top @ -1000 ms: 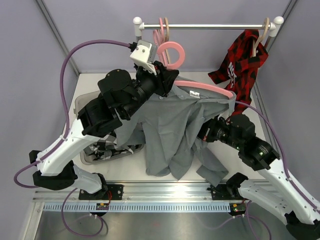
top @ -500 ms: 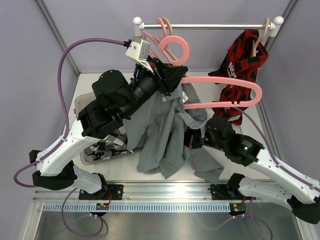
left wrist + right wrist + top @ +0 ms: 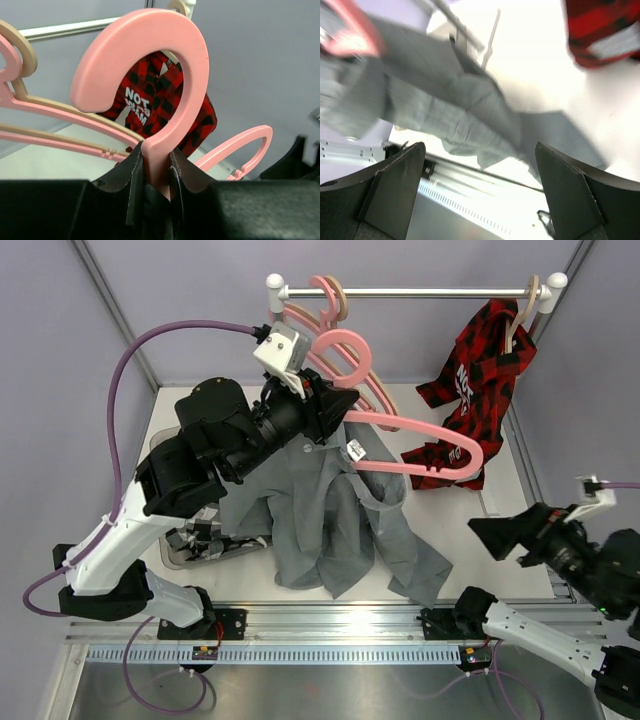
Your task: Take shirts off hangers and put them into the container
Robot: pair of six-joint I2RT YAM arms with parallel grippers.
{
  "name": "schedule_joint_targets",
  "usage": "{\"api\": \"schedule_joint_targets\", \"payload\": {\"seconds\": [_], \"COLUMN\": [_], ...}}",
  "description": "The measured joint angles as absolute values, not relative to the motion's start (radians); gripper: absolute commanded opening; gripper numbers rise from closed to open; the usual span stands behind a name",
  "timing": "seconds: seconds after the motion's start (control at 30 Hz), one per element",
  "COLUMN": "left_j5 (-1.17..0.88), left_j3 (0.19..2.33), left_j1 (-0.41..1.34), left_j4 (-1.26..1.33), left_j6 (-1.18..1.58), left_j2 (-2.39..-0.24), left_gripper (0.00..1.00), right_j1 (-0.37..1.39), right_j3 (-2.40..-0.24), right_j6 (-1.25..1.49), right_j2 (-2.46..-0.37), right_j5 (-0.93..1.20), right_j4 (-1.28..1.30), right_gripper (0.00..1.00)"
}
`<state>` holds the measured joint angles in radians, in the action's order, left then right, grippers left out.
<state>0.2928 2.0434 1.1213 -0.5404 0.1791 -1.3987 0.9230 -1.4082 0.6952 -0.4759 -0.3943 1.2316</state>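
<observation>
Above the tabletop: left tool pinching pink hanger at its neck, grey shirt hanging beneath; right tool spread wide, empty.

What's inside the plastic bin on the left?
Inside the container, only a patch of dark and plaid cloth shows. The left arm and the grey shirt cover the rest, so nothing more can be told.

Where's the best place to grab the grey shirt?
Probably the raised fold just below the collar of the grey shirt, coming in from the right. There the cloth hangs bunched, not flat on the table; the open right gripper is on that side, while the left gripper, shut on the pink hanger, blocks the other.
</observation>
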Motion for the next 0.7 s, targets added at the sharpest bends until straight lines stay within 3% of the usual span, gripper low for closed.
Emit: {"api": "schedule_joint_targets", "payload": {"seconds": [0.17, 0.33, 0.53, 0.63, 0.7], "left_j5": [0.270, 0.224, 0.159, 0.143, 0.135], "left_j3": [2.039, 2.033, 2.033, 2.033, 2.033], "left_j1": [1.126, 1.132, 1.153, 1.154, 1.154], "left_j4": [-0.618, -0.677, -0.749, -0.775, -0.782], "left_j6": [0.148, 0.133, 0.125, 0.120, 0.120], "left_j2": [-1.384, -1.364, -1.363, -1.363, -1.363], "left_gripper": [0.00, 0.00, 0.00, 0.00, 0.00], "right_j1": [0.923, 0.923, 0.923, 0.923, 0.923], "right_j3": [-1.626, -1.852, -1.875, -1.842, -1.825], "right_j6": [0.565, 0.412, 0.296, 0.273, 0.265], "right_j2": [-0.530, -0.748, -1.002, -1.058, -1.061], "right_j5": [-0.425, -0.319, -0.132, -0.042, -0.002], "right_j4": [1.259, 1.215, 1.127, 1.121, 1.118], "right_gripper": [0.98, 0.85, 0.76, 0.67, 0.52]}}
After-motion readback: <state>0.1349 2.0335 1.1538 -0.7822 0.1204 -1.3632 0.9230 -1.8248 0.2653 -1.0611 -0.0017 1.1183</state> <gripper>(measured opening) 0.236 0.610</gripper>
